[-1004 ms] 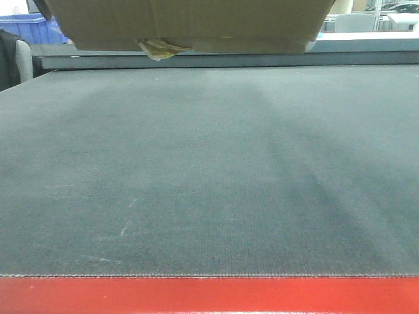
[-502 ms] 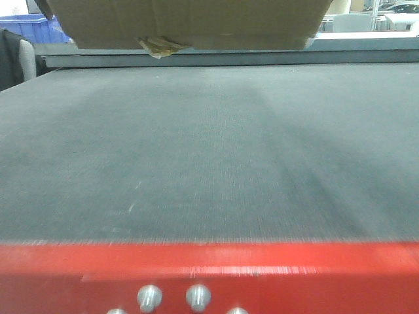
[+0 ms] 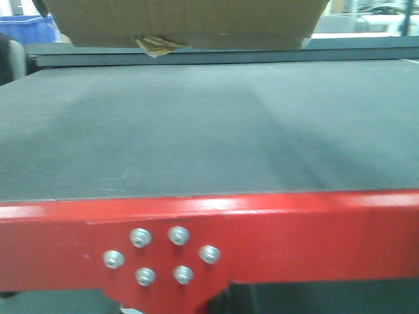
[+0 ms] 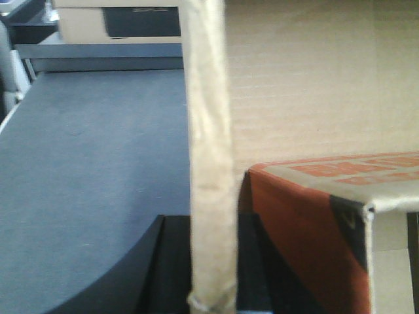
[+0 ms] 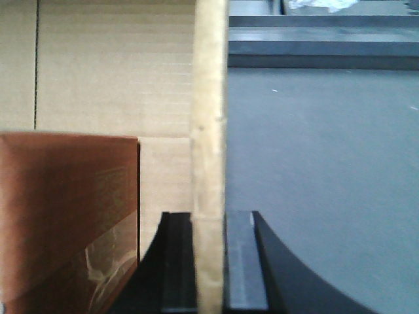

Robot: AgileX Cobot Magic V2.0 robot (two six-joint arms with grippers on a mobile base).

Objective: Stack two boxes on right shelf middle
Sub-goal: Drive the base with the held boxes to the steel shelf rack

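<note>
A wide brown cardboard box [image 3: 190, 23] hangs at the top of the front view, above a dark grey surface, with a wad of tan tape [image 3: 157, 44] under its lower edge. My left gripper [image 4: 209, 229] is shut on the box's upright left wall [image 4: 208, 118]. My right gripper [image 5: 209, 222] is shut on its right wall [image 5: 209, 98]. A red-brown printed carton shows inside the box in the left wrist view [image 4: 294, 222] and the right wrist view [image 5: 65, 209]. The second brown box and the steel shelf are out of view.
A dark grey matted surface [image 3: 209, 131] with a red metal front rim [image 3: 294, 222] and several bolts [image 3: 160, 255] lies below the box. A blue bin [image 3: 26, 27] stands at the far left. A tan box-like thing [image 4: 118, 23] sits beyond the surface.
The red rim has risen in the front view and its bolts have come into sight, as the view draws back. The box stays at the top of the frame.
</note>
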